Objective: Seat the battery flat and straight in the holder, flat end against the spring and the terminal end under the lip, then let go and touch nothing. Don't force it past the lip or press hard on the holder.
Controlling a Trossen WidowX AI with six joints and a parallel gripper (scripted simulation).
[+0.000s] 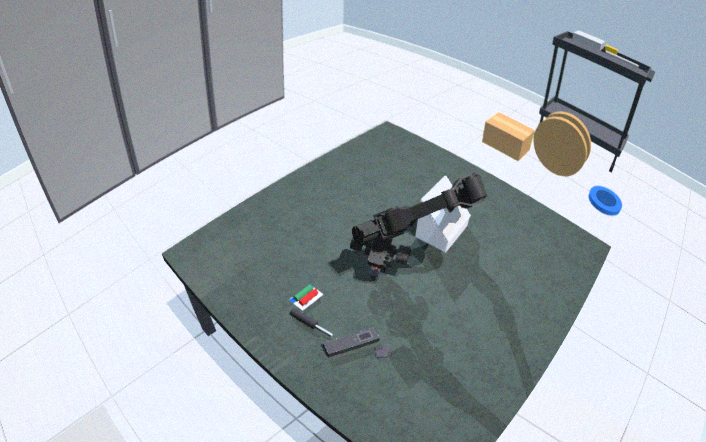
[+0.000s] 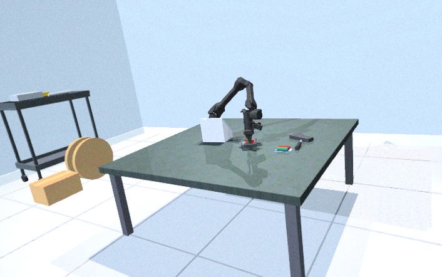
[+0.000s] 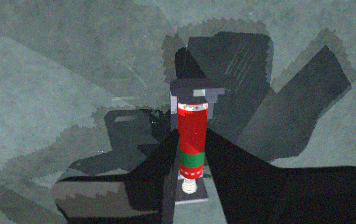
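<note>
The red battery (image 3: 192,132) (image 1: 375,268) with a green band lies lengthwise over the dark grey holder (image 3: 185,84) in the wrist view. Its white-ringed end is close to the holder's raised end wall with the lip. Its other end is at the pale coil spring (image 3: 189,186), seeming to meet it. My gripper (image 3: 190,133) (image 2: 249,140) is shut on the battery, one finger on each side, low over the table. The fingers hide much of the holder's sides. Whether the battery rests on the holder's floor, and whether its terminal end is under the lip, I cannot tell.
A card (image 1: 302,306) with green and red cylinders, a screwdriver (image 1: 304,318) (image 2: 298,145), a dark remote-like case (image 1: 350,343) (image 2: 300,137) and a small dark piece (image 1: 382,352) lie on the table. A white block (image 1: 442,231) (image 2: 211,130) stands near the arm.
</note>
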